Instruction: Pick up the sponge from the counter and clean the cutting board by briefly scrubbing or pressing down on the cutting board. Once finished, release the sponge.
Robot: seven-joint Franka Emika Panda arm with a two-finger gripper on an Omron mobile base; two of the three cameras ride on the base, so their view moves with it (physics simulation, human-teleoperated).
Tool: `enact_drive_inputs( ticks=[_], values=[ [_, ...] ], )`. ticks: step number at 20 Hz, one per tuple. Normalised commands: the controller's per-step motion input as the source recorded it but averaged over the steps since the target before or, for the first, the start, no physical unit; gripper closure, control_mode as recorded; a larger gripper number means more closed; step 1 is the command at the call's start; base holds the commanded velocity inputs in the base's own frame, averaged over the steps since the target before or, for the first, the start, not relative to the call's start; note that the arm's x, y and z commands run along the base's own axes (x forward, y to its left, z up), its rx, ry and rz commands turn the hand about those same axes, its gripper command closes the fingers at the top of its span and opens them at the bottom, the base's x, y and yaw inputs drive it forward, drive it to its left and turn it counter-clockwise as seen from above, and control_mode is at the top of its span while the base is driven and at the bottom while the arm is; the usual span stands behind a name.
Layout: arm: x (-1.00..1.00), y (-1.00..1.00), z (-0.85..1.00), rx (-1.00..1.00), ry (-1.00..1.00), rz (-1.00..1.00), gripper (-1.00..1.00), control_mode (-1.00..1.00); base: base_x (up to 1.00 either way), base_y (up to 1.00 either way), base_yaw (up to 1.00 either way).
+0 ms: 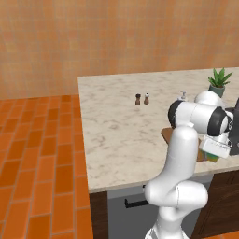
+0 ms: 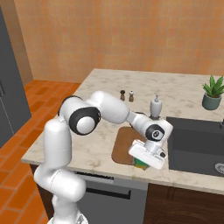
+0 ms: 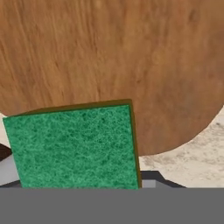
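Observation:
The green sponge (image 3: 74,146) lies flat on the brown wooden cutting board (image 3: 109,57), close to the board's rounded corner. My gripper (image 3: 78,179) points down over it, a finger tight against each side, shut on the sponge. From the right base view, the gripper (image 2: 142,162) presses the sponge (image 2: 141,165) onto the near right corner of the board (image 2: 122,144), close to the counter's (image 2: 92,144) front edge. In the left base view the arm hides most of the board (image 1: 165,134); the sponge (image 1: 212,156) peeks out under the hand.
The dark sink basin (image 2: 197,144) lies just right of the board. Behind the board stands a soap dispenser (image 2: 155,107), farther back two small shakers (image 2: 127,95). A potted plant (image 2: 212,93) sits at the back right. Orange tiled floor (image 1: 37,154) lies left of the counter.

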Motion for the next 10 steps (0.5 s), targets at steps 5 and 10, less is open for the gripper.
enact_drive_inputs(
  ticks=[5, 10],
  values=[
    [0.45, 0.11, -0.06, 0.00, 0.00, 0.00, 1.00, -1.00, 0.00, 0.00, 0.00],
    [0.62, 0.13, -0.18, 0.00, 0.00, 0.00, 1.00, -1.00, 0.00, 0.00, 0.00]
  ],
)
